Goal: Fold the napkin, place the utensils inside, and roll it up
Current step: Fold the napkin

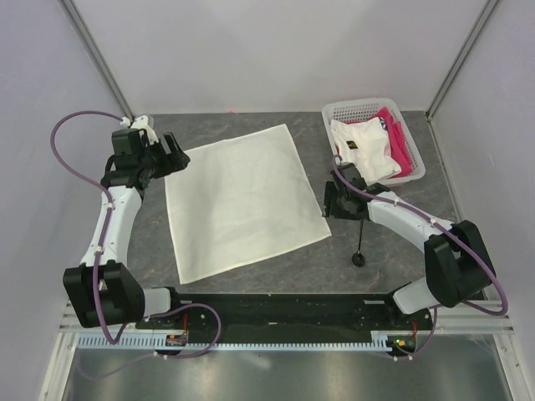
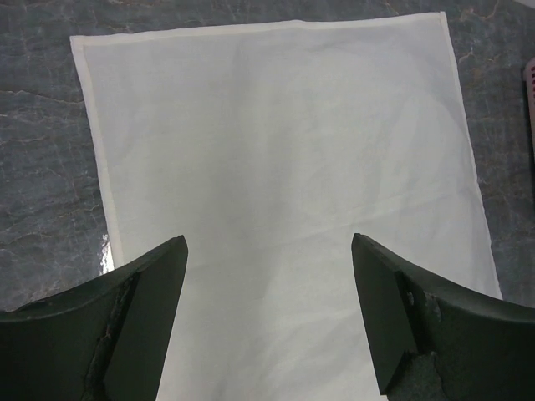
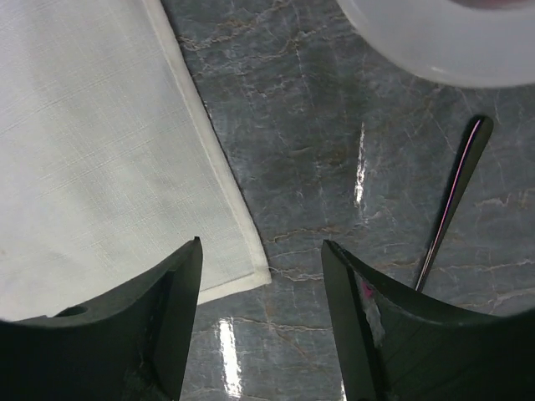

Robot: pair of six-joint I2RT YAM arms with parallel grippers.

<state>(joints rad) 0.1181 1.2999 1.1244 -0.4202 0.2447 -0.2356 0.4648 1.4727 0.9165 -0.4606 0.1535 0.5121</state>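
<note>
I have the napkin lying flat and unfolded on the bench between the arms, and the spoon on bare bench just to its right, apart from the cloth. The left fingers stand released over the napkin's far left edge, and the right fingers are parted and empty above its near right corner. My worry is the right pinch: thin cloth could slip free or drag crooked, and the spoon handle beside that finger could get knocked.
</note>
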